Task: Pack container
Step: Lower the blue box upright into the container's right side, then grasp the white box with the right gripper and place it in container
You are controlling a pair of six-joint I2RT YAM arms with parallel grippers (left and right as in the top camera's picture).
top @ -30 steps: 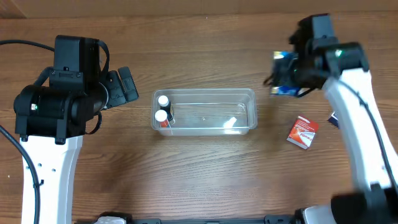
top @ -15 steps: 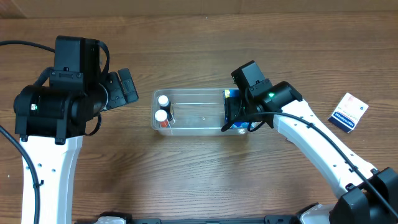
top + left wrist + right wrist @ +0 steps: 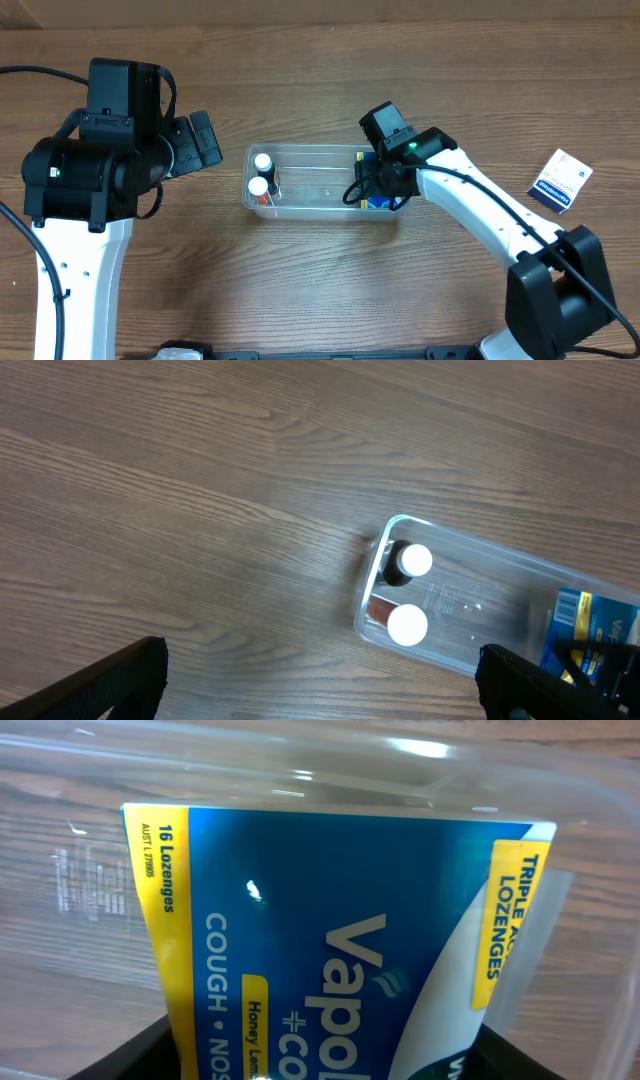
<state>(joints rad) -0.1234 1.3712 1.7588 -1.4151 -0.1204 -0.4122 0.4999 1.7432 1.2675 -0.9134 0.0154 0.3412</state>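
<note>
I see the container (image 3: 318,149) lying in the middle of the table (image 3: 320,290), its long side running from one arm toward the other. The right gripper (image 3: 376,186) is inside it at the end nearest that arm. The left gripper (image 3: 205,140) is outside it, near the opposite end but apart from the rim.

On my right wrist view the clear wall of the container (image 3: 300,760) is directly beyond the jaws. Between the jaws is a blue lozenge packet (image 3: 330,950) printed with "16 Lozenges" and "Cough". The two dark fingers (image 3: 150,1045) sit at either side of its lower part, and the jaws are opening to let go of it. From overhead the packet (image 3: 371,155) shows only as blue patches around the gripper, within the bin's walls. I cannot tell whether it touches the floor of the bin.

At the end farthest from the right jaws stand two white-capped bottles (image 3: 263,161) (image 3: 260,186), side by side and upright.

On my left wrist view the fingers (image 3: 100,680) are spread wide with bare wood between them. The container (image 3: 470,600) lies ahead of those jaws and off to one side, with the bottles (image 3: 416,561) (image 3: 407,625) at its near end.

Well beyond the right jaws, outside the bin, a small white-and-blue box (image 3: 560,180) lies flat on the table.
</note>
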